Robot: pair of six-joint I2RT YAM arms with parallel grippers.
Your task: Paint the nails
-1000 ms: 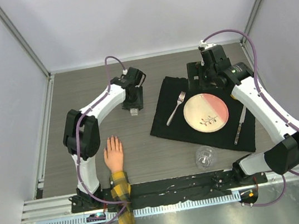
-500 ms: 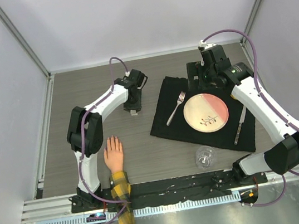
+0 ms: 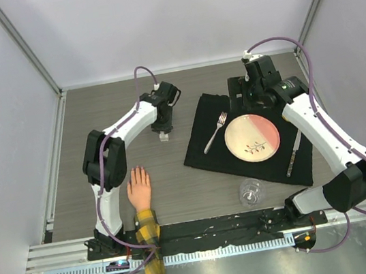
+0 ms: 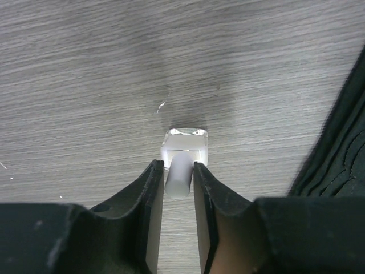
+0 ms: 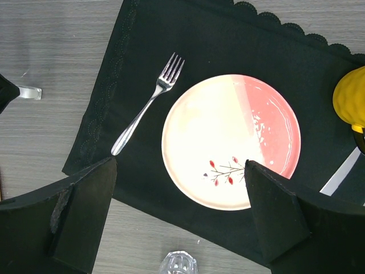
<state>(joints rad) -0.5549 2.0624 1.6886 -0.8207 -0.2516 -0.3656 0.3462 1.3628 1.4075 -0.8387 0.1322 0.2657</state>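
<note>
A peach fake hand [image 3: 138, 188] with a yellow-and-black plaid sleeve [image 3: 148, 235] lies palm down near the table's front left. Its nails [image 3: 137, 170] are tiny pale spots at the fingertips. Farther back stands a small clear square bottle [image 3: 164, 138] [image 4: 185, 142] with a white cylindrical cap [image 4: 178, 176]. My left gripper [image 3: 163, 129] [image 4: 177, 165] reaches down over it, both fingers pressed against the cap's sides. My right gripper [image 3: 254, 99] [image 5: 179, 165] hangs wide open above the plate with nothing in it.
A black placemat [image 3: 205, 149] on the right holds a fork [image 3: 215, 132], a cream-and-pink plate [image 3: 251, 134] and a knife [image 3: 294, 153]. A clear glass [image 3: 250, 191] stands in front of the mat. A yellow object [image 5: 351, 100] shows at the right wrist view's edge.
The left gripper's jaws have narrowed onto the bottle's white cap, and the left arm has shifted slightly. The right arm has not moved.
</note>
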